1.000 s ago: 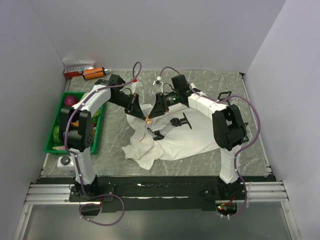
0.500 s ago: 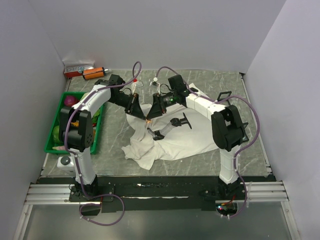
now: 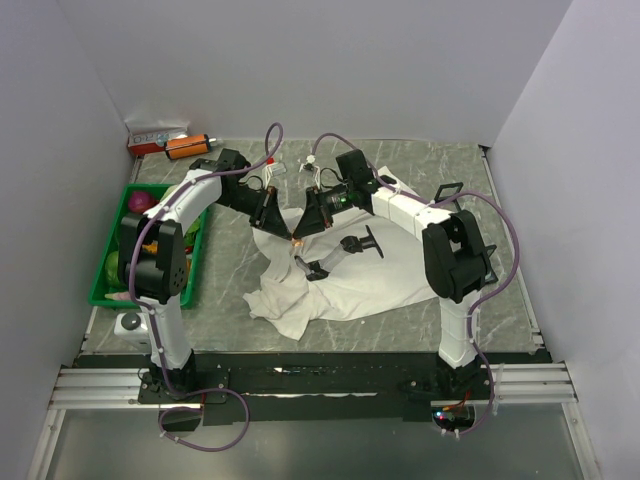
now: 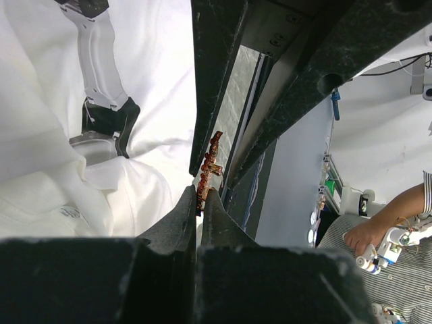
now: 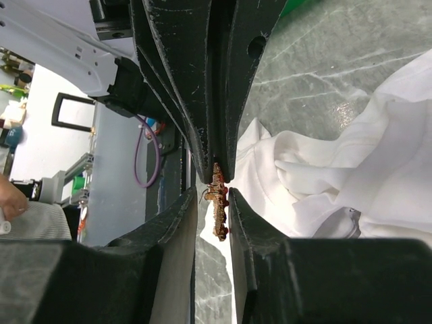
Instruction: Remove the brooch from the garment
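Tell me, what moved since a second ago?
The right claw slid a little toward the left arm and closer to the brooch, and its fingers narrowed around it. I can't tell whether it pinches the brooch yet. The left claw stayed shut at the brooch's end, and the white garment did not shift.

You have a white garment (image 3: 350, 285) on a grey, marble-veined worktop (image 3: 440, 175). The brooch (image 4: 208, 170) is orange-gold with darker reddish beads. The left pincer (image 4: 200, 194) and the right pincer (image 5: 212, 197) are both black. The left arm (image 3: 190, 198) and right arm (image 3: 408, 210) are white with black joints, and their cables (image 3: 272, 140) are purple. The basket (image 3: 98, 296) is green, and the cylinder (image 3: 187, 146) is orange and black.
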Available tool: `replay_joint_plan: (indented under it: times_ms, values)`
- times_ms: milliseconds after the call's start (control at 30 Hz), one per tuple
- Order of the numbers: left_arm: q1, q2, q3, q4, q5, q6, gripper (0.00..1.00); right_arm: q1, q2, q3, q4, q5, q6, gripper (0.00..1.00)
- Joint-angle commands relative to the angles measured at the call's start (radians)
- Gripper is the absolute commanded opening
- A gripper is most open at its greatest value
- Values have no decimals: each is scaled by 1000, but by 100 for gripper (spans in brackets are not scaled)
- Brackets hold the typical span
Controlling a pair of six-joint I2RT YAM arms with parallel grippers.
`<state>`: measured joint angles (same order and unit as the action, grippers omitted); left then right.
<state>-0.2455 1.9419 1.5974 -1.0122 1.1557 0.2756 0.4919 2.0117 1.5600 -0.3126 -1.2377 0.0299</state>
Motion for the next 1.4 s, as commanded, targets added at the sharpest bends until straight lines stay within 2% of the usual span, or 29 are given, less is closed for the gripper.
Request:
replay_joint_plan:
  times_ms: [0, 567, 900, 1133, 1367]
  values:
    - [3, -9, 30, -5, 49, 20, 1, 13, -25, 51, 1, 4, -21, 31]
    - [2, -9, 29, -2, 55, 13, 1, 28, -25, 68, -39, 46, -70, 23]
    - [3, -9, 29, 12, 50, -1, 1, 50, -16, 75, -26, 96, -33, 20]
    - [3, -6, 33, 24, 24, -15, 1, 65, -2, 71, 59, 86, 97, 25]
    - [3, -8, 26, 29, 10, -16, 1, 65, -7, 66, 50, 83, 99, 29]
